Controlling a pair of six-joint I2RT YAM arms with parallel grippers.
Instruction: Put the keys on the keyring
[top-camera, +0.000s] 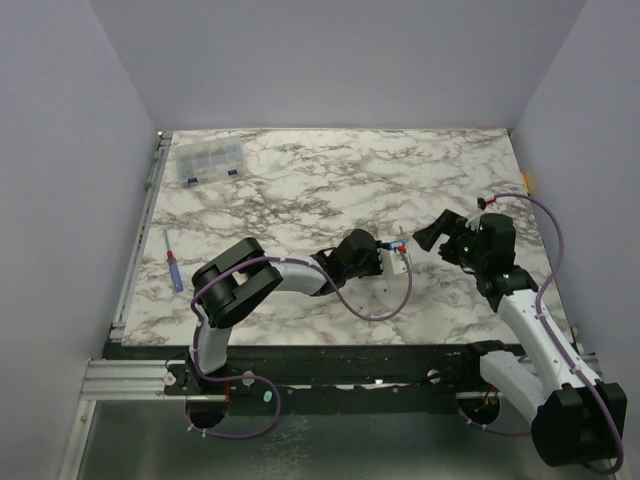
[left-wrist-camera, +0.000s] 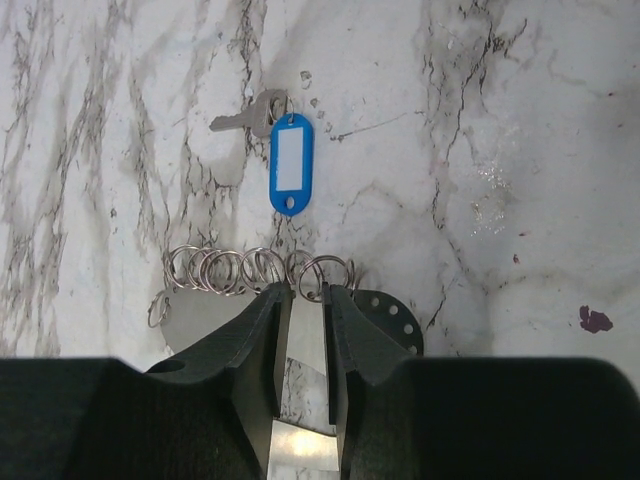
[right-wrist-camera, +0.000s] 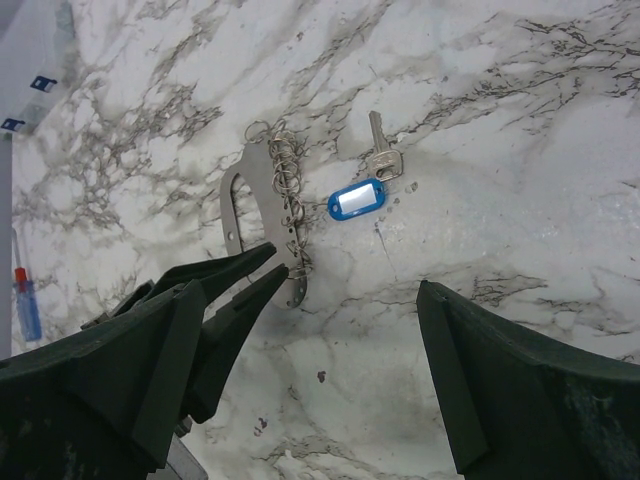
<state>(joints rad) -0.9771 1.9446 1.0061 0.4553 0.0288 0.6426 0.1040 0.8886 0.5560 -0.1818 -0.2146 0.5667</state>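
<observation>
While the left gripper (left-wrist-camera: 303, 295) is part open over a flat metal plate (left-wrist-camera: 195, 320) strung with spare rings (left-wrist-camera: 225, 270) at the bottom of its wrist view, the right gripper (right-wrist-camera: 310, 300) hangs spread and empty. One key (left-wrist-camera: 245, 120) lies upper centre, its head touching the blue-tagged keyring (left-wrist-camera: 291, 163). Whether it is threaded cannot be told. No other key shows, so progress looks uncertain.

clear box (top-camera: 209, 161) far left, screwdriver (top-camera: 174, 271) nearer

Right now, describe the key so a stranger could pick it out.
On the marble table, look beyond the left pincer, which is part open over a flat clip strung with rings. Past them lies a blue tag; the key at its far end is a blade, not a loop.
</observation>
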